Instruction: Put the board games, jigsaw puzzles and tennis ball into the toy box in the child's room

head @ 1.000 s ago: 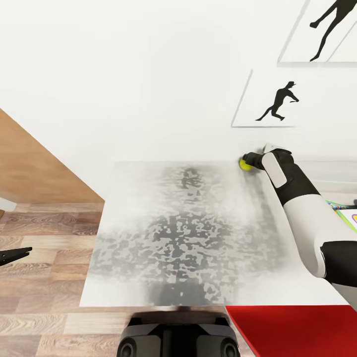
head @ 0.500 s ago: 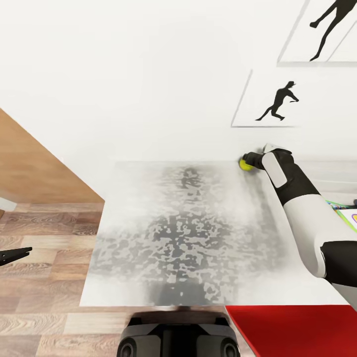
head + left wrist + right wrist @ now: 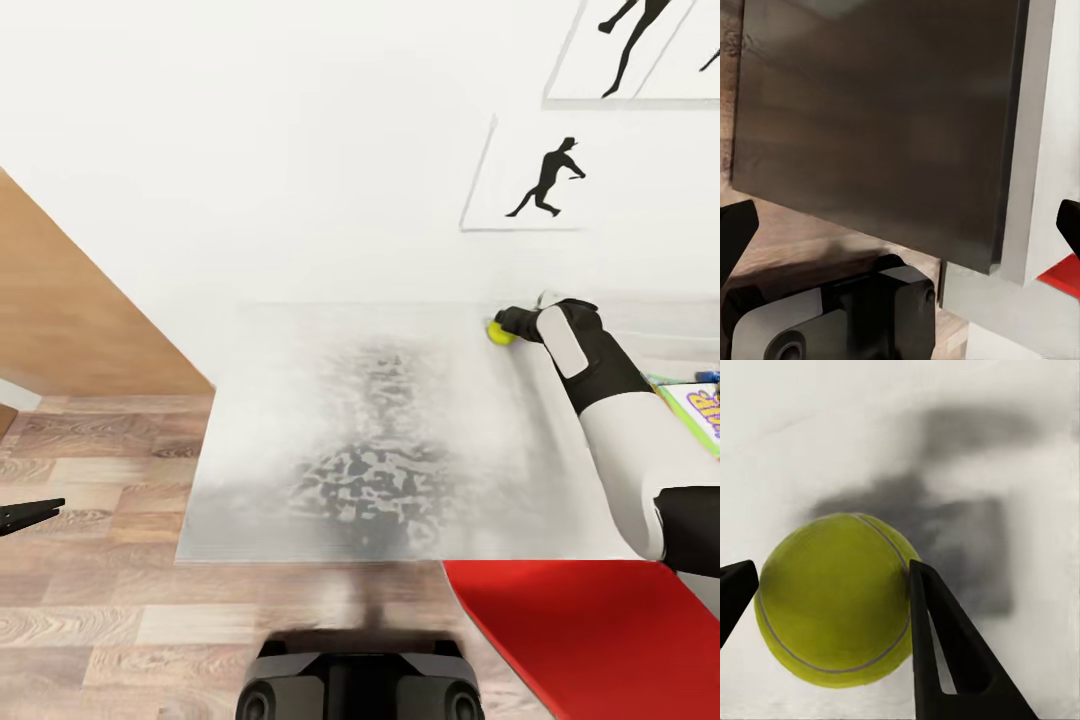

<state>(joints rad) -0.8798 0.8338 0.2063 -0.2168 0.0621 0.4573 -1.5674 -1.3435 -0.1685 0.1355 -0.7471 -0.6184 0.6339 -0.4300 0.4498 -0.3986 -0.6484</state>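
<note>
Tennis ball point(image 3: 499, 332): yellow-green, resting at the far edge of the table point(image 3: 300, 400), close to the white wall point(image 3: 300, 150). In the right wrist view the ball point(image 3: 836, 600) sits between two dark fingers, its white seam curving across the felt.
Right gripper point(image 3: 505, 326): at the end of the outstretched white-and-black right arm point(image 3: 610, 410), its jaws on either side of the ball. One finger point(image 3: 945, 652) lies against the ball's side; the other finger point(image 3: 735, 592) is at its opposite edge. Whether it is pressing the ball cannot be told.
Left gripper point(image 3: 30, 514): hangs low over the wood-plank floor point(image 3: 90, 620), beside the table and well apart from it. Its dark fingertips point(image 3: 735, 229) stand wide apart in the left wrist view.
Table: pale grey top with a mottled dark patch in the middle.
Board game point(image 3: 700, 410): a colourful printed corner lies on the table just past the right arm.
Wall pictures point(image 3: 545, 180): black sports silhouettes, above the ball.
Red surface point(image 3: 600, 640): flat, at the near right corner of the table.
</note>
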